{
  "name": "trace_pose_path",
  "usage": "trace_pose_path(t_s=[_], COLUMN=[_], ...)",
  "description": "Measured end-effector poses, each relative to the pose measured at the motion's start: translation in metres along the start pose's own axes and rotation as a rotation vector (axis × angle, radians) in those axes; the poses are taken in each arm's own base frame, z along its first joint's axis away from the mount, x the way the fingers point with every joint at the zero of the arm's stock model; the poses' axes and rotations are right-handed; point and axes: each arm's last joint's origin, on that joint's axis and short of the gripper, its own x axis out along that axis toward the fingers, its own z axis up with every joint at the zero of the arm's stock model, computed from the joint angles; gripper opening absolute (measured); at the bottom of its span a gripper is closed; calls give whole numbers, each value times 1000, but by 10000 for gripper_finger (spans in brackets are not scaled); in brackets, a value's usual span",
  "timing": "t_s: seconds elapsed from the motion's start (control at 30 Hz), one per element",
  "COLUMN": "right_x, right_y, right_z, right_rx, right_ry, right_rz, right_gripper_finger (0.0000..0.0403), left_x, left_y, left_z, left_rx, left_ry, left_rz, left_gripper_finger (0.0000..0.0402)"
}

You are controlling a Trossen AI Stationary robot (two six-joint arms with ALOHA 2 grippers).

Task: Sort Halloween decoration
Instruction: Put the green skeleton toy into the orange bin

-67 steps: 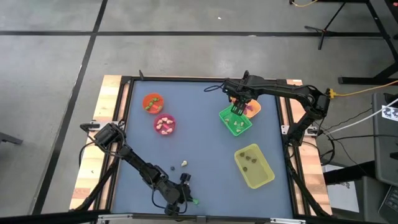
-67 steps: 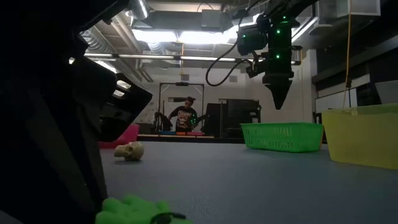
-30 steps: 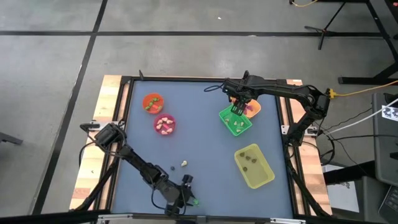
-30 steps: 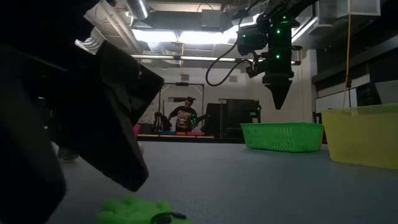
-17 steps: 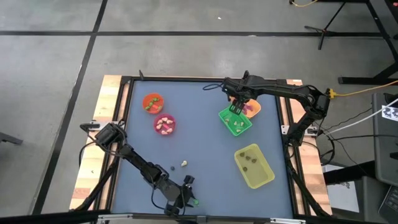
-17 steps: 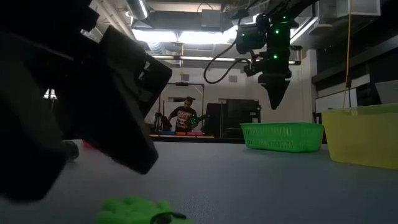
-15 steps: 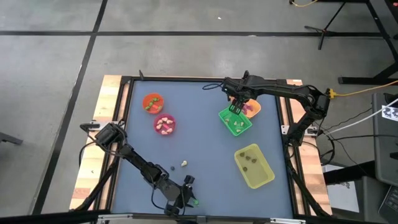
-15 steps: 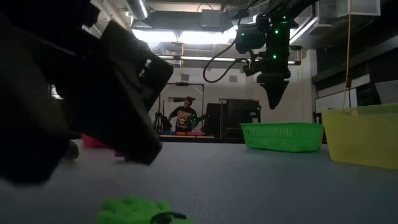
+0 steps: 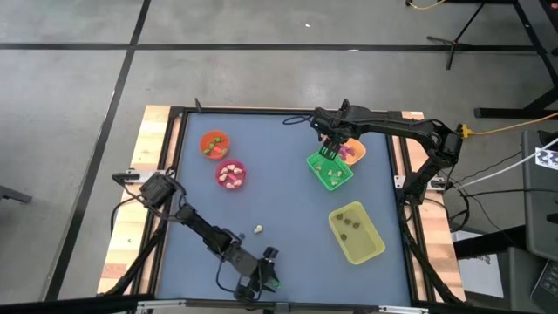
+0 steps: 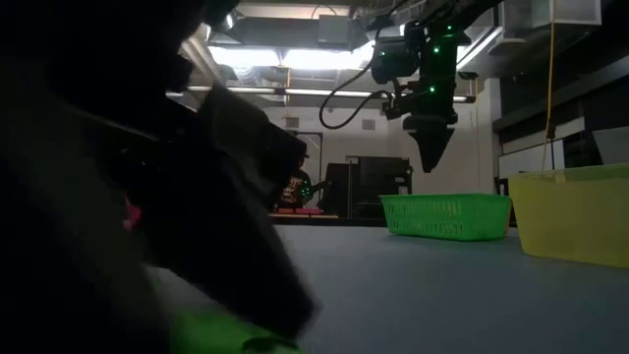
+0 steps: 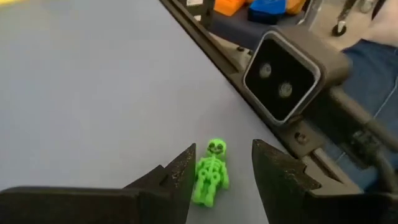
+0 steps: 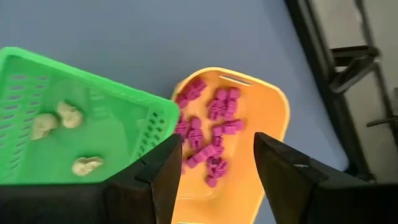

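A blue bench (image 9: 288, 209) seen from above, with 2 dark robot arms. The left gripper (image 11: 222, 173) is low at the near edge of the bench, its jaws spread, one on each side of a small green skeleton (image 11: 209, 173) that lies flat on the bench between them. Whether the jaws touch it cannot be told. In the high view this gripper (image 9: 264, 277) is near the bottom edge, with a speck of green (image 9: 274, 283) beside it.

The right gripper (image 12: 217, 163) hangs in the air above the far right of the bench, over the meeting edges of a green tray (image 12: 93, 124) and an orange tray (image 12: 261, 118). Its jaws are spread and hold nothing. The green tray holds 3 cream skulls (image 12: 68, 114); the orange tray holds a heap of pink skeletons (image 12: 211, 127).

Elsewhere on the bench: a yellow tray (image 9: 356, 232) with dark trinkets, an orange cup (image 9: 214, 143), a pink cup (image 9: 231, 174) with cream pieces, and a lone cream skull (image 9: 259, 229) on the bench.
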Motion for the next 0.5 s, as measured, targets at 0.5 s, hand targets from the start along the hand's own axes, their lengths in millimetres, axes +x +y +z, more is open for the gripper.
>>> trace_pose_path(t_s=[0.5], right_x=[0], right_y=[3], right_z=[0], right_rx=[11], right_ry=[10], right_rz=[116], right_gripper_finger=[198], left_x=[2], left_y=[10], left_z=[-6], left_rx=[-13], left_ry=[56], left_rz=[-64], left_gripper_finger=[140])
